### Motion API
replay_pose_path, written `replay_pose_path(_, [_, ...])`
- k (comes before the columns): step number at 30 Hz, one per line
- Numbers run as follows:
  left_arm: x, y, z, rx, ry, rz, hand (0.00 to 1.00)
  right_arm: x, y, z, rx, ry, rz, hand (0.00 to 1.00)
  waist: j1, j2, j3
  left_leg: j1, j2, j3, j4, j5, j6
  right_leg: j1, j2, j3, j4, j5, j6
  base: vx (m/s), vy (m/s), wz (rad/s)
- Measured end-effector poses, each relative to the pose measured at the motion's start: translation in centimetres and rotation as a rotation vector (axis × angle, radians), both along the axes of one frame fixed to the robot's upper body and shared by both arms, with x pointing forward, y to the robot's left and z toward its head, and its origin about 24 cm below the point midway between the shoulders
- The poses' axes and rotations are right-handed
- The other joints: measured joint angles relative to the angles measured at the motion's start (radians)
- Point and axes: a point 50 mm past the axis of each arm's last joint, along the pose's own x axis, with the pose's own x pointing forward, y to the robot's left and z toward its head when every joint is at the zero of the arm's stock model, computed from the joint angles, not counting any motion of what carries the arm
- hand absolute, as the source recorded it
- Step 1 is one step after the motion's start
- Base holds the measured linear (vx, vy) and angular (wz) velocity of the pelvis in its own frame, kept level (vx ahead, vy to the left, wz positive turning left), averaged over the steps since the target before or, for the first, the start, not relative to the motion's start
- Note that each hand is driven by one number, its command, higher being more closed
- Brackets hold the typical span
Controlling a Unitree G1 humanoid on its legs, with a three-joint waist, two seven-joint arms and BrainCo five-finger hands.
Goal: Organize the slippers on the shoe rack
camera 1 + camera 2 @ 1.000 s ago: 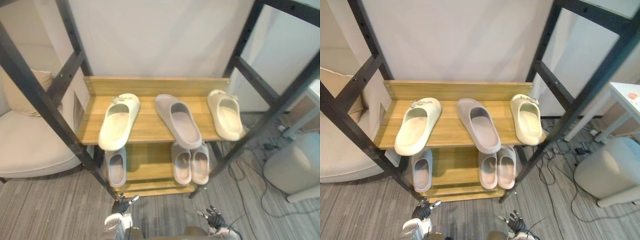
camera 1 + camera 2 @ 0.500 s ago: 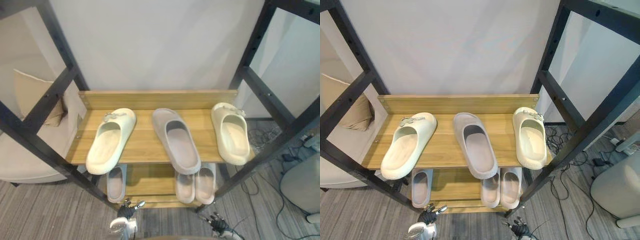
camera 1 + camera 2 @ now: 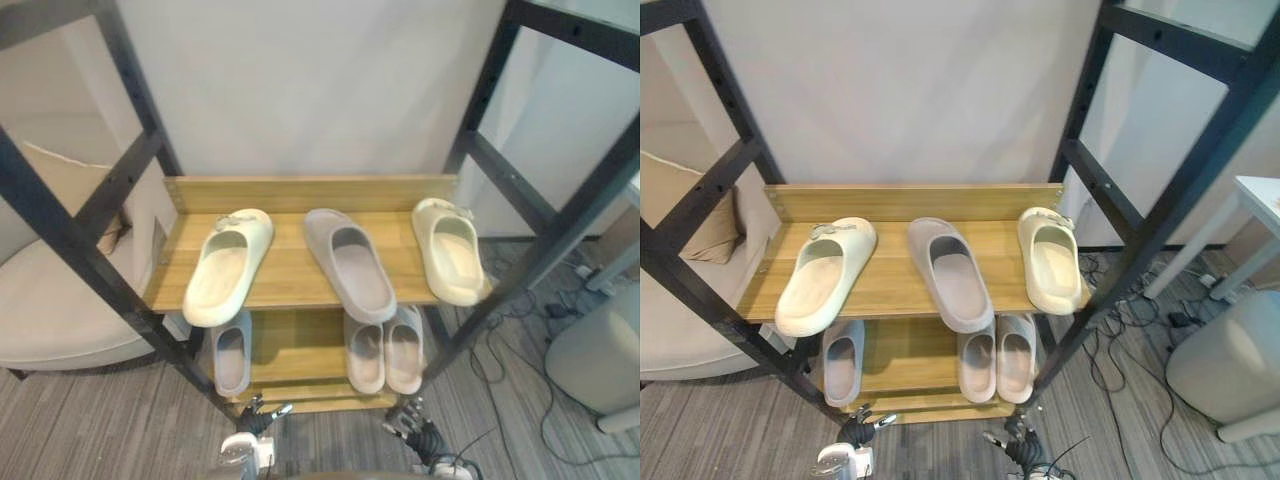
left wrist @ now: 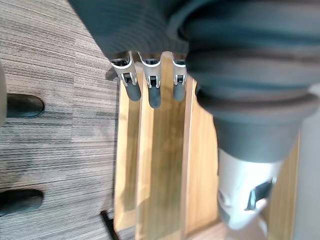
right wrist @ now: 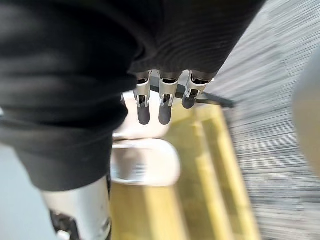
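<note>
Three slippers are lying on the shoe rack's upper shelf (image 3: 290,275): a cream slipper (image 3: 228,265) at the left, angled with its heel hanging over the front edge, a grey slipper (image 3: 350,262) in the middle, also angled and overhanging, and a second cream slipper (image 3: 449,248) at the right end. On the lower shelf (image 3: 295,345) a single grey slipper (image 3: 231,352) is sitting at the left, and a grey pair (image 3: 385,350) is lying side by side at the right.

Both hands are hanging low in front of the rack, apart from every slipper. The left hand (image 3: 256,420) is keeping its fingers (image 4: 154,90) straight and holding nothing. The right hand (image 3: 415,430) is likewise showing straight, empty fingers (image 5: 165,102).

A beige armchair (image 3: 50,300) is standing left of the rack, and a grey stool (image 3: 600,350) at the right on the carpet.
</note>
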Motion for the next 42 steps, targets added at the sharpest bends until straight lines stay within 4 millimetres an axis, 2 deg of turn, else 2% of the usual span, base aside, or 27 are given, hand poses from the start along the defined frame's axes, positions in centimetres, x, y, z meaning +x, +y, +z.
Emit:
replay_pose_path(3, [-0.1,-0.5,0.0,0.002,0.004,-0.030,0.00,-0.5,-0.4,2.7,-0.032,-0.092,-0.010,0.00,-0.012,-0.002,-0.002,0.002,0.008,0.024,0.004,0.002,-0.005,-0.029,0.010,0.023,0.041,-0.013,-0.005,0.01,-0.070,-0.23])
replay_pose_path(4, [-0.2,-1.0,0.0,-0.003,0.003,-0.050,0.00,-0.5,-0.5,4.2,-0.063,-0.146,-0.002,0.00,-0.021,-0.005,-0.003,0.003,0.008,0.034,0.008,0.002,-0.006,-0.044,0.012,0.029,0.076,-0.032,-0.006,0.02,-0.061,-0.17])
replay_pose_path(10, [-0.2,-2.2,0.1,-0.012,-0.005,-0.110,0.00,0.7,-0.5,10.3,-0.127,-0.415,0.015,0.00,-0.038,-0.006,-0.006,0.003,0.008,0.079,0.052,-0.022,-0.005,-0.097,0.017,0.072,0.158,-0.066,0.003,0.01,-0.009,-0.20])
replay_pose_path(16, [-0.3,-2.9,0.1,-0.024,-0.003,-0.152,0.00,1.1,-0.5,14.3,-0.190,-0.596,0.051,0.00,-0.046,-0.002,-0.014,0.004,0.004,0.103,0.074,-0.050,0.001,-0.097,0.016,0.096,0.171,-0.075,0.013,-0.04,0.042,-0.15])
replay_pose_path(21, [-1.0,-2.9,-0.3,-0.008,0.022,-0.216,0.00,1.7,-0.7,15.3,-0.222,-0.667,0.101,0.00,-0.051,-0.004,-0.032,0.005,-0.012,0.081,0.072,-0.047,0.006,-0.088,0.006,0.095,0.156,-0.068,0.017,0.02,0.048,0.08])
replay_pose_path(26, [-1.2,-2.8,-0.5,-0.003,0.036,-0.262,0.00,3.4,-1.8,17.1,-0.303,-0.788,0.125,0.00,-0.056,-0.004,-0.036,0.009,-0.024,0.050,0.063,-0.039,0.018,-0.055,-0.007,0.080,0.098,-0.042,0.024,0.03,0.041,0.14])
replay_pose_path(31, [-1.3,-2.4,-0.6,0.006,0.047,-0.266,0.00,4.5,-2.0,18.2,-0.348,-0.863,0.185,0.00,-0.059,-0.009,-0.033,0.013,-0.037,0.025,0.048,-0.033,0.029,-0.025,-0.022,0.063,0.065,-0.032,0.033,-0.01,0.020,0.12])
replay_pose_path(38, [-1.3,-1.8,-0.7,0.007,0.048,-0.271,0.00,6.8,-2.5,21.4,-0.445,-1.043,0.258,0.00,-0.057,-0.012,-0.034,0.003,-0.061,-0.012,0.019,-0.015,0.046,-0.023,-0.046,0.031,0.047,-0.027,0.042,0.01,-0.003,0.16])
replay_pose_path(42, [-1.2,-1.3,-0.6,0.007,0.037,-0.235,0.00,7.9,-2.3,22.9,-0.464,-1.130,0.288,0.00,-0.058,-0.026,-0.025,0.003,-0.065,-0.043,0.022,-0.013,0.048,0.004,-0.053,0.009,0.028,-0.025,0.041,0.06,-0.026,0.21])
